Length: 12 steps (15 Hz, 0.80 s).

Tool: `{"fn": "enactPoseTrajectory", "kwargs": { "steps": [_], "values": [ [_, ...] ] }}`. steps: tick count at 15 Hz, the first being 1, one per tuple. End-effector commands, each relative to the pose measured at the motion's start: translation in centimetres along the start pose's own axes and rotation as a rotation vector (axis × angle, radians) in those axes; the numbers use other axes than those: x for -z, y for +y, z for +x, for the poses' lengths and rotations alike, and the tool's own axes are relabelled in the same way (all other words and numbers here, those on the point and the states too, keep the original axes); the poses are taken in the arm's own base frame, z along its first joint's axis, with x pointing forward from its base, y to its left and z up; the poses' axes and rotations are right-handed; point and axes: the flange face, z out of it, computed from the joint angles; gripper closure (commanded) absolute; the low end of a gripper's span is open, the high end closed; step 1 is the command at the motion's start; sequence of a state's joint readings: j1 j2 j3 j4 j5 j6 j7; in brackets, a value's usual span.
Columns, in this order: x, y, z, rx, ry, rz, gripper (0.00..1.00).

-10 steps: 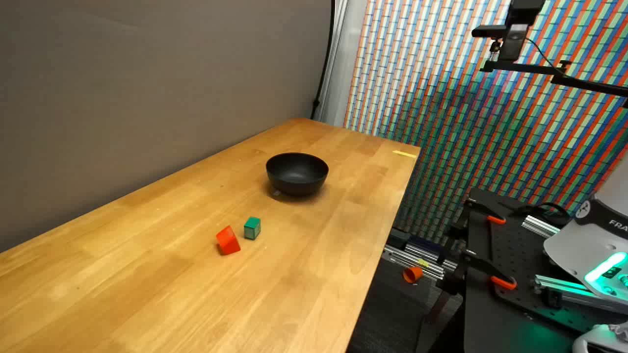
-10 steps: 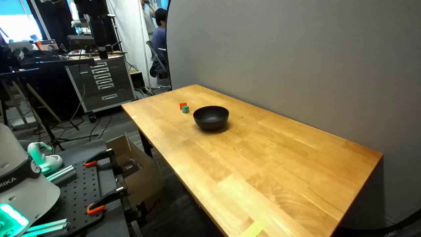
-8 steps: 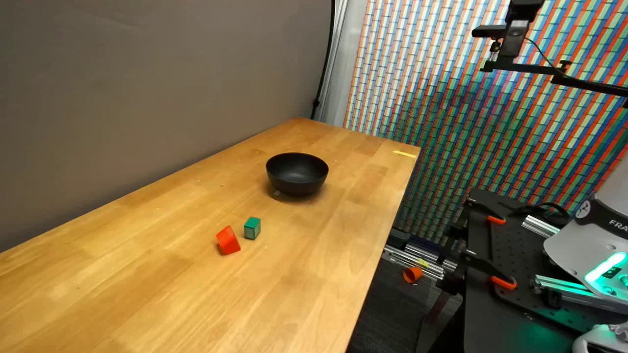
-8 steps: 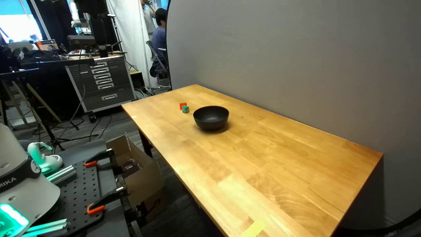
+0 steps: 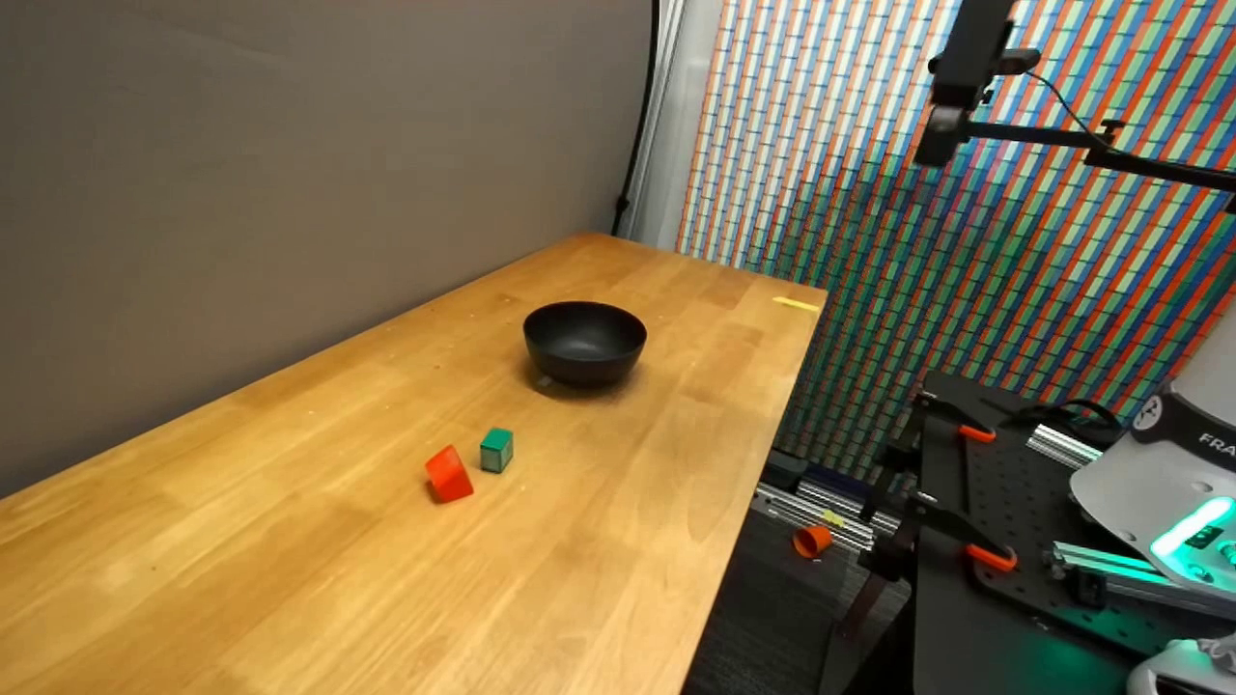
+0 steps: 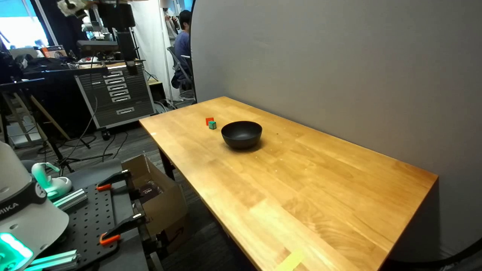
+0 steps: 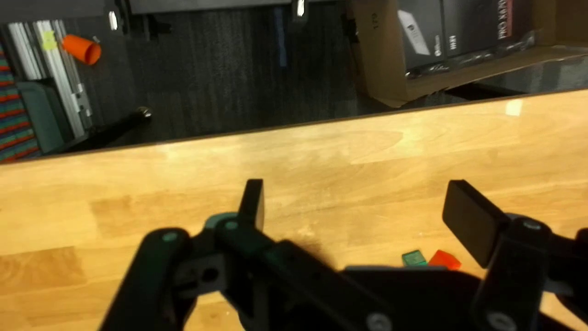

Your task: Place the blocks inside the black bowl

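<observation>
The black bowl (image 5: 585, 370) stands upright on the wooden table and looks empty; it also shows in an exterior view (image 6: 241, 141). The green block (image 5: 496, 451) and the red-orange block (image 5: 449, 474) lie close together beside the bowl, outside it. Both also show in an exterior view, the green block (image 6: 212, 125) in front of the red-orange block (image 6: 209, 120). In the wrist view the green block (image 7: 414, 258) and red-orange block (image 7: 444, 260) are partly hidden by my gripper's body; the bowl is hidden. My gripper (image 7: 357, 200) is open, empty, high above the table.
The table's edge (image 7: 294, 128) crosses the wrist view, with floor and a cardboard box (image 7: 381, 55) beyond it. A grey backdrop (image 5: 290, 174) runs along the table's far side. Yellow tape (image 5: 796, 303) lies at one end.
The gripper has moved lower and a little toward the table, and has turned somewhat. The bowl and both blocks have not moved.
</observation>
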State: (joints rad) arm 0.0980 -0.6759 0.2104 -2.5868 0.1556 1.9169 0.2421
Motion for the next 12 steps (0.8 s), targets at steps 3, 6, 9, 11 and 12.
{"fn": "enactPoseTrajectory", "kwargs": {
  "steps": [3, 6, 9, 11, 12],
  "values": [
    [-9.6, -4.9, 7.1, 0.036, 0.092, -0.092, 0.00],
    [-14.0, -6.9, 10.3, 0.066, 0.118, -0.095, 0.00],
    [-17.7, -8.2, 14.0, 0.099, 0.122, -0.115, 0.00],
    [-20.1, -9.3, 16.6, 0.121, 0.105, -0.118, 0.00],
    [-21.3, -10.1, 17.9, 0.138, 0.096, -0.122, 0.00]
  ]
}}
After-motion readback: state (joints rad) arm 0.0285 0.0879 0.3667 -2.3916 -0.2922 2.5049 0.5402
